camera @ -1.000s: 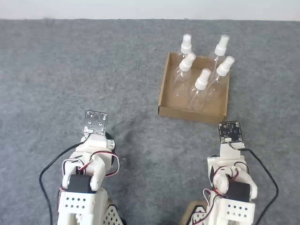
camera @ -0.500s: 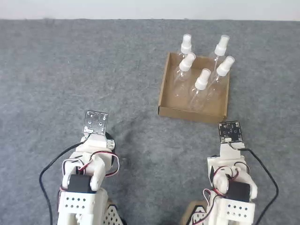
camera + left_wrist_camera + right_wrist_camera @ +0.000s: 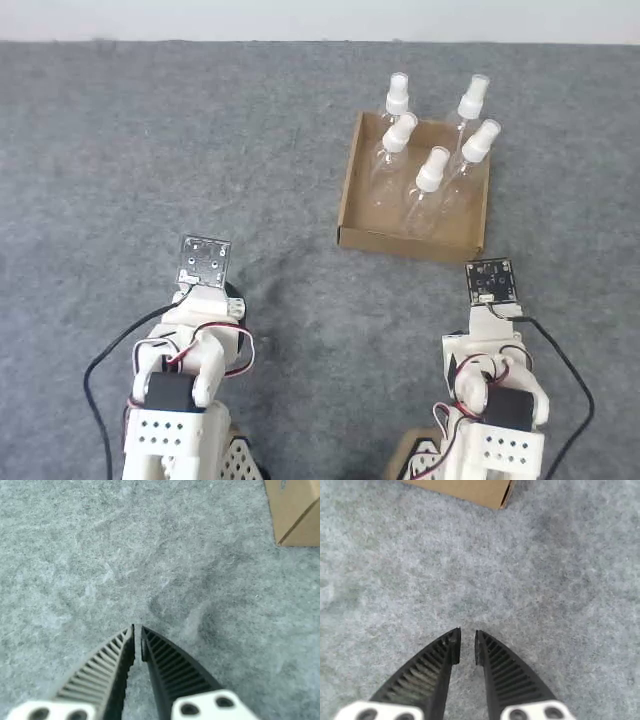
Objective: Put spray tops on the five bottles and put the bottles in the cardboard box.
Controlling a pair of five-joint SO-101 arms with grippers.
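Overall, the grey felt-covered desk carries everything. At its near edge the two white arms stand side by side, the left arm and the right arm, both pointing toward the far side. The cardboard box lies on the desk ahead of the right arm, just beyond its tip and well apart from the left arm. It is a low open tray. All five clear bottles stand upright inside it, close together, two at the far wall and three nearer. Each bottle has a white spray top on its neck.

The left hand is over bare felt. Its two ribbed fingers are almost together, with a thin slit between the tips, and it holds nothing. The right hand is also over bare felt, near a corner of the box. Its fingers leave a narrow gap at the tips, and it too holds nothing.
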